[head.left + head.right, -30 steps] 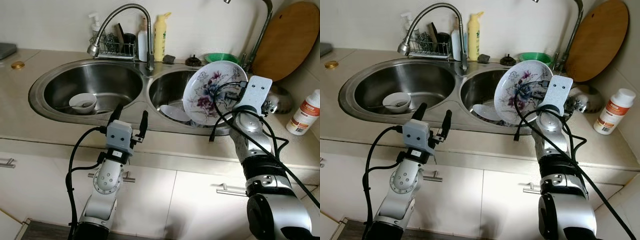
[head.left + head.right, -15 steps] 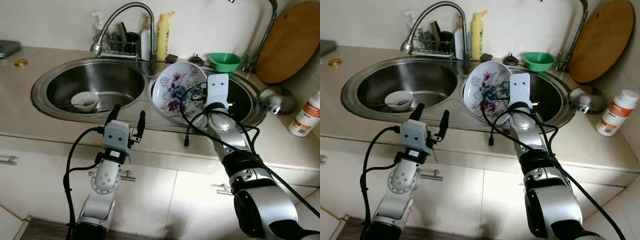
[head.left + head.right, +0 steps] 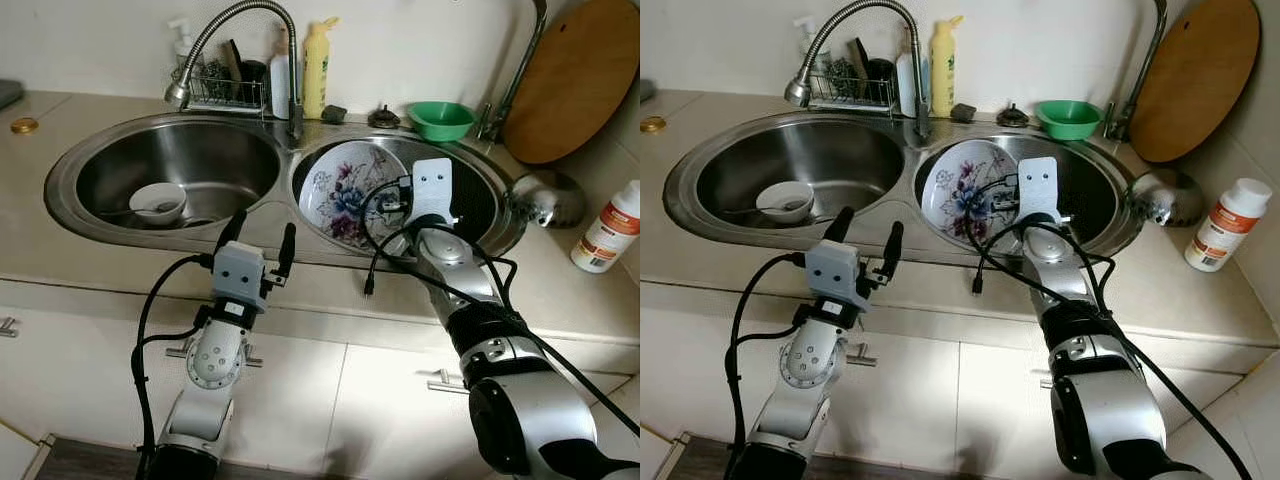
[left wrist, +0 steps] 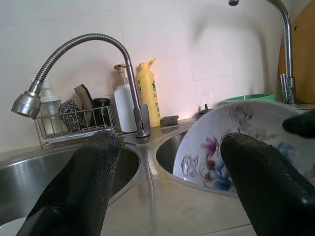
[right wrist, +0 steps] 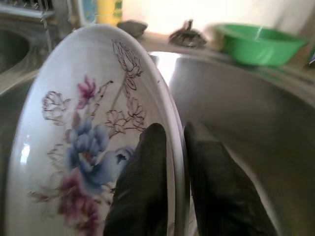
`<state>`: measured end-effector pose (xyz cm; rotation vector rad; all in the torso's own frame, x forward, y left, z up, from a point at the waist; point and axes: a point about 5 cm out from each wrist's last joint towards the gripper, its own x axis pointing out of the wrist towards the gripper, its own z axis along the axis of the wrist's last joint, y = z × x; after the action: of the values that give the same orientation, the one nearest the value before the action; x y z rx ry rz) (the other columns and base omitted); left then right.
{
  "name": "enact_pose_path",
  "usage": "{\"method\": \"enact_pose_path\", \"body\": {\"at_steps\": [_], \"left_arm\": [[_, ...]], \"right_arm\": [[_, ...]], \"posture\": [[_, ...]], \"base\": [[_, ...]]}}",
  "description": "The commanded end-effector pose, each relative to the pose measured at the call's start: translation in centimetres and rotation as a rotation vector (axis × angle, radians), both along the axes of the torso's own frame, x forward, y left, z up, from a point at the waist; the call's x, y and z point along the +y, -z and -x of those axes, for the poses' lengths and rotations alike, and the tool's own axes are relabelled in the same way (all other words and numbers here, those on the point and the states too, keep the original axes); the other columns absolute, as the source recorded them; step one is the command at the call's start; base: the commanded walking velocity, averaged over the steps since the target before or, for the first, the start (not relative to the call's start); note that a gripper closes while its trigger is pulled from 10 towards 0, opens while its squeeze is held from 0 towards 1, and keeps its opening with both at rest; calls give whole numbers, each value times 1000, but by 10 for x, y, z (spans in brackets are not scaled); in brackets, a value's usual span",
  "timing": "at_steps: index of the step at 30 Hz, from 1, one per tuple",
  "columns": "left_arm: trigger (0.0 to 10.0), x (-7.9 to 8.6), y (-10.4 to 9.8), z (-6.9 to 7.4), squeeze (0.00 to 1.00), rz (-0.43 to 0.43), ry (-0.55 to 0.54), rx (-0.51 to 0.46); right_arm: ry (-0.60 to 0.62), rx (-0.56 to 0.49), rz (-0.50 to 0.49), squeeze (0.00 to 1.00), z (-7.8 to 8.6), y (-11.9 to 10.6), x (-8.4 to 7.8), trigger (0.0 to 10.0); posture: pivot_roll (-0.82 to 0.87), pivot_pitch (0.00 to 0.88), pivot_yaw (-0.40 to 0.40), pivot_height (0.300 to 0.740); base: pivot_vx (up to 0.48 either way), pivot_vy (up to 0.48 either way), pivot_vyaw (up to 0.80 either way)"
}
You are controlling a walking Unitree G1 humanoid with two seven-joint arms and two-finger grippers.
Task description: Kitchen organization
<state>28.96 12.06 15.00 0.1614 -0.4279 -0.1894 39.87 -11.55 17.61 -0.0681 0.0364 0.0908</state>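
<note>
A white plate with a blue and purple flower pattern [image 3: 345, 195] stands tilted on edge over the left part of the right sink basin [image 3: 480, 190]. My right gripper [image 5: 173, 162] is shut on the plate's rim [image 5: 172, 118], one finger on each face. My left gripper [image 3: 260, 237] is open, held above the counter's front edge [image 3: 120, 275] before the sink divider, with nothing between its fingers [image 4: 93, 177]. A small white bowl [image 3: 159, 201] with a spoon lies in the left basin [image 3: 210, 165].
A green bowl [image 3: 441, 119], a yellow bottle [image 3: 316, 60], a rack of scrubbers [image 3: 225, 85] and two faucets [image 3: 235, 40] line the back. A round wooden board [image 3: 575, 80] leans at the right. A steel bowl [image 3: 545, 200] and a white bottle [image 3: 605, 235] stand on the right counter.
My right gripper has carried the plate from the right side of the sink leftward and down into the right basin. The left arm has held still; the camera shifted slightly.
</note>
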Motion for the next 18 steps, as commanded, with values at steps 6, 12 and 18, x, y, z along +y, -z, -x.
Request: {"method": "enact_pose_path", "body": {"at_steps": [6, 12, 18], "left_arm": [[10000, -1, 2, 0, 0, -7, 1, 12], [10000, -1, 2, 0, 0, -6, 0, 13], [10000, 0, 3, 0, 0, -5, -1, 18]], "right_arm": [[-23, 35, -42, 1000, 2, 7, 5, 10000], [-22, 0, -96, 1000, 1, 0, 1, 10000], [24, -114, -248, 1000, 1, -18, -9, 10000]], "posture": [[120, 0, -31, 740], [120, 0, -31, 740], [118, 0, -30, 740]], "base": [[0, 0, 0], [0, 0, 0], [0, 0, 0]]}}
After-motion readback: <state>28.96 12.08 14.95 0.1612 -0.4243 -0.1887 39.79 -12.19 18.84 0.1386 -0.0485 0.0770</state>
